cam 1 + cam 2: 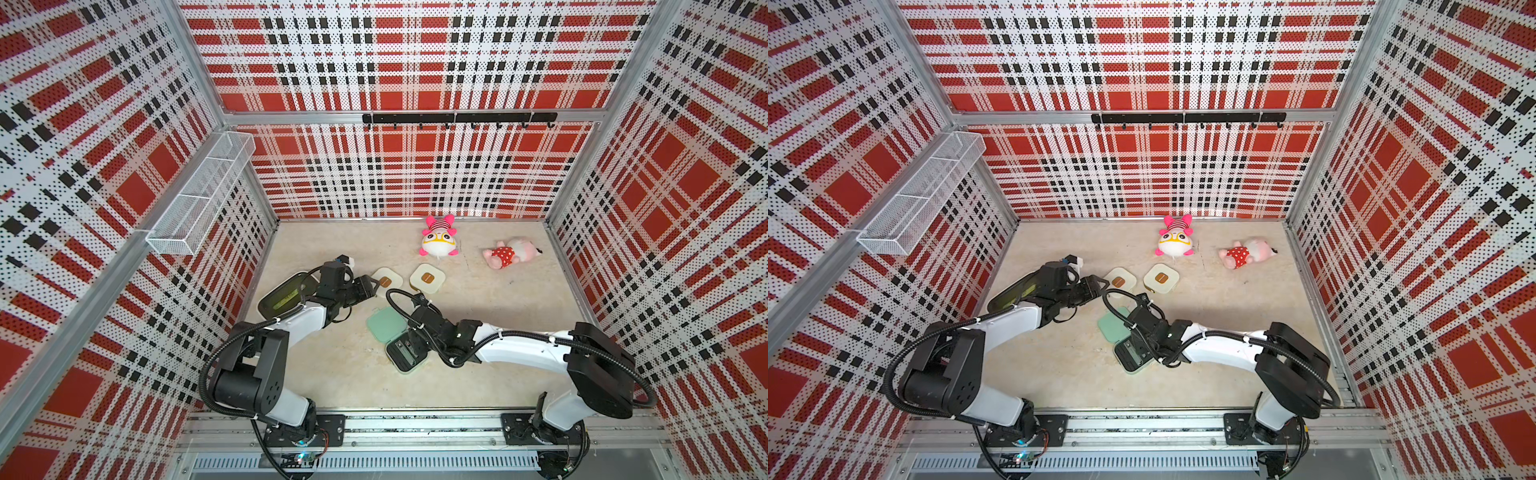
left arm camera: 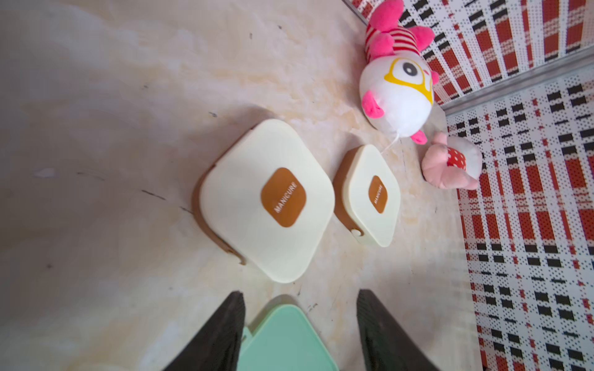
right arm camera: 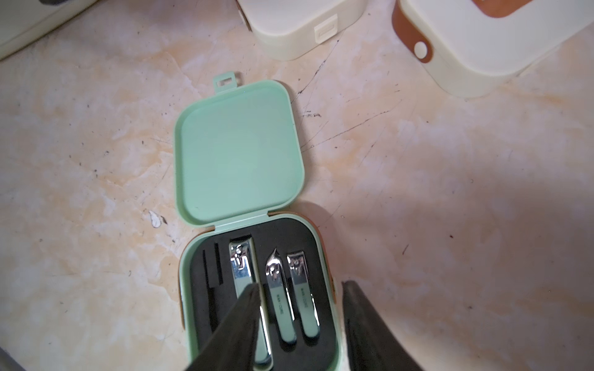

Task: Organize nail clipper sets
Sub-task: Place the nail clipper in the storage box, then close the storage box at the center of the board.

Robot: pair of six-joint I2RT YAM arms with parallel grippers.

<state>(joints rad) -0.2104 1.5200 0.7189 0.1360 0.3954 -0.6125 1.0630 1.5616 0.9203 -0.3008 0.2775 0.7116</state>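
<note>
A mint green case lies open on the floor, its lid flat beside its black insert. Three silver clippers sit in the insert: a large one, a pointed one and a small one. My right gripper hovers open over this insert, one finger above the large clipper, the other outside the case's wall. Two closed cream cases with brown labels lie further back. My left gripper is open and empty above the mint lid's corner, pointing at the nearer cream case.
A larger cream bin with a dark inside sits at the left under the left arm. Two pink plush toys lie near the back wall. A wire basket hangs on the left wall and a hook rail on the back wall.
</note>
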